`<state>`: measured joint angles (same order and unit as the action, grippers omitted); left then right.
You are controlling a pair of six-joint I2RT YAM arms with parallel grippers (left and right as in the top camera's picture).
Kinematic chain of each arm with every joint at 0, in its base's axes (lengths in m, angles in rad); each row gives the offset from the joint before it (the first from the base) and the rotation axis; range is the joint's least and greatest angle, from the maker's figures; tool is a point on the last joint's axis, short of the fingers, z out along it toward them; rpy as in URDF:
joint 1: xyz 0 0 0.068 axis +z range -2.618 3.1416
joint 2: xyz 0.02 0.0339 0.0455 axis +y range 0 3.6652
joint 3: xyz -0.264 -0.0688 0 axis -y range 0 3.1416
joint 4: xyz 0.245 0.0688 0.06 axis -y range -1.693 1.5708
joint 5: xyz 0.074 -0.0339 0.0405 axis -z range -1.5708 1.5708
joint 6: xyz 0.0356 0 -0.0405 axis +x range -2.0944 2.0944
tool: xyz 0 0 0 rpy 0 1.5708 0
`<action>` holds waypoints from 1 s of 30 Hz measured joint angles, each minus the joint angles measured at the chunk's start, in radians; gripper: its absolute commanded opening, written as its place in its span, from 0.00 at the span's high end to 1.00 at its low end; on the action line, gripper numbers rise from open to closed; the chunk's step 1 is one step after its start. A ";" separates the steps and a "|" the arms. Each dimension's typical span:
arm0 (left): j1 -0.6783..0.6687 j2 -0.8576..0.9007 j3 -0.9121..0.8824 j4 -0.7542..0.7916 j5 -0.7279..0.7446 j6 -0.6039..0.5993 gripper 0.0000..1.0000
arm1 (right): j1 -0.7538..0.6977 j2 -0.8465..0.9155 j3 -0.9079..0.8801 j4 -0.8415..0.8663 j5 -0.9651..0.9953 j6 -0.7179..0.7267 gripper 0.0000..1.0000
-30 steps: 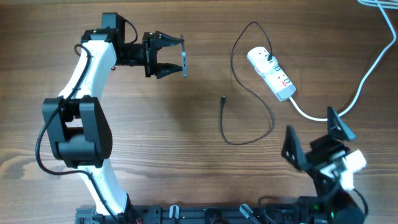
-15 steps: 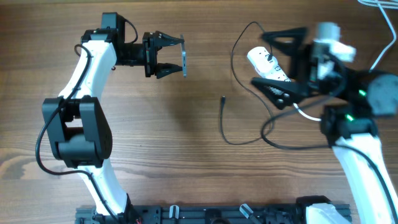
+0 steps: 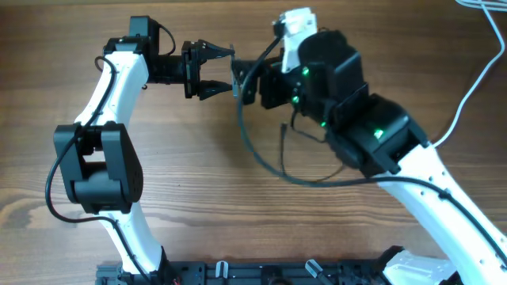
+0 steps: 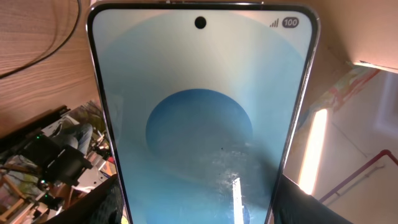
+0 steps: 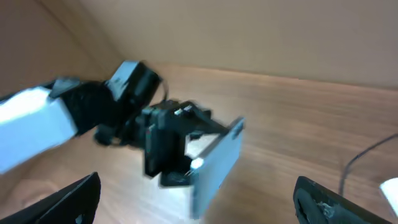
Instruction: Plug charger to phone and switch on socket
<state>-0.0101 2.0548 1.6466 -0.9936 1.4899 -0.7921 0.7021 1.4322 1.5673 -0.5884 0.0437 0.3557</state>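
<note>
We're gripping the phone (image 4: 202, 118) in L gripper (image 3: 224, 70), jaws partway closed on it; R gripper (image 5: 198, 186) is hanging wide open, empty, just beside.

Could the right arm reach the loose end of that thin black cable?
Probably yes. The right gripper is open and empty, and the charger tip lies bare on the table close by. It faces the phone in the left gripper, so it would need to tilt down.

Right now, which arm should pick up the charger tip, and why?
The right arm. Its jaws are open and empty, and it hangs close to the charger. The left arm is busy: its jaws hold the phone.
</note>
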 measured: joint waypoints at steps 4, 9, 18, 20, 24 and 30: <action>0.000 0.000 0.000 0.000 0.000 0.000 0.37 | 0.065 0.030 0.000 0.023 0.056 0.025 0.11; 0.000 0.000 0.000 0.000 -0.020 0.000 0.37 | 0.070 0.175 0.000 0.027 0.122 0.074 0.13; 0.000 0.000 0.000 0.000 -0.059 0.000 0.37 | 0.077 0.249 -0.001 0.027 0.193 0.144 0.21; 0.000 0.000 0.000 0.000 -0.075 0.000 0.37 | 0.079 0.270 -0.001 0.027 0.175 0.149 0.25; 0.000 0.000 0.000 0.000 -0.084 0.000 0.37 | 0.092 0.273 -0.001 0.027 0.171 0.159 0.29; 0.000 0.000 0.000 0.000 -0.087 0.000 0.37 | 0.091 0.273 -0.001 0.028 0.190 0.166 0.39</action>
<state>-0.0101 2.0548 1.6466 -0.9936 1.4025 -0.7921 0.7933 1.7054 1.5661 -0.5602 0.2333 0.5220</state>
